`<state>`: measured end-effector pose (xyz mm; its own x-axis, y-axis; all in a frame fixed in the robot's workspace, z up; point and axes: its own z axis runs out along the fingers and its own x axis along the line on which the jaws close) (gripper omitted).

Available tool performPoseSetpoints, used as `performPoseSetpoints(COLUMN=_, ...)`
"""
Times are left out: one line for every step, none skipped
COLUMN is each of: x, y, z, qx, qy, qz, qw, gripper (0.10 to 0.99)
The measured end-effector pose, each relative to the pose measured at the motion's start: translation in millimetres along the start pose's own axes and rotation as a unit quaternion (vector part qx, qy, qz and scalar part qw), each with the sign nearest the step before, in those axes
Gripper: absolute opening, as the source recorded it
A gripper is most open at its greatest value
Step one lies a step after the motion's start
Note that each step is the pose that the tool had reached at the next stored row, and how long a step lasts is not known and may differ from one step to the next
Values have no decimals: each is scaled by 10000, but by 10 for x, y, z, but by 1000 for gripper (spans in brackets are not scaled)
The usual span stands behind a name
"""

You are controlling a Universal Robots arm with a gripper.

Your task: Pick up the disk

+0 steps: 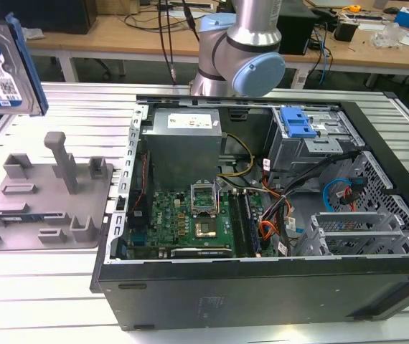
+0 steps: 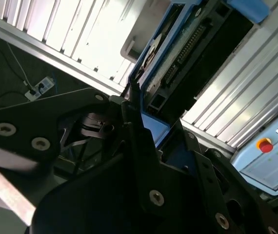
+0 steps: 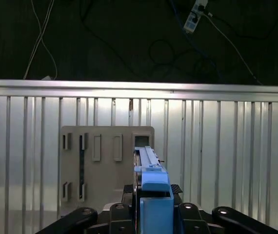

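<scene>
I see the gripper (image 3: pixel 151 214) pinching the disk (image 1: pixel 3 68) edge-on — it hangs in the air above the grey fixture (image 1: pixel 43 201).

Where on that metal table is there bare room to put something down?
Bare ribbed table lies in front of the grey fixture, and behind it below the lifted disk. The open computer case crowds the exterior view's right.
</scene>
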<state>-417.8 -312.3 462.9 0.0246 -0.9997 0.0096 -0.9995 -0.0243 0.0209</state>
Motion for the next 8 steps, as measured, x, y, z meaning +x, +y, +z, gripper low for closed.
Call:
performPoseSetpoints(x=3, y=1, z=-86, qx=0, qy=-3, qz=0, qw=10000, gripper=369)
performPoseSetpoints(x=5, y=1, z=-133, qx=1, qy=-7, qz=0, qw=10000, gripper=369)
performPoseSetpoints(x=7, y=2, z=-182, qx=1, qy=-12, qz=0, qw=10000, gripper=369)
performPoseSetpoints(x=11, y=2, z=-225, qx=0, qy=-23, qz=-1, qw=10000, gripper=369)
performPoseSetpoints(x=19, y=3, z=-259, qx=1, qy=-47, qz=-1, qw=10000, gripper=369)
performPoseSetpoints(x=25, y=3, z=-280, qx=2, qy=-68, qz=-1, qw=10000, gripper=369)
performPoseSetpoints(x=30, y=4, z=-290, qx=2, qy=-92, qz=-2, qw=10000, gripper=369)
performPoseSetpoints(x=30, y=4, z=-291, qx=2, qy=-97, qz=-1, qw=10000, gripper=369)
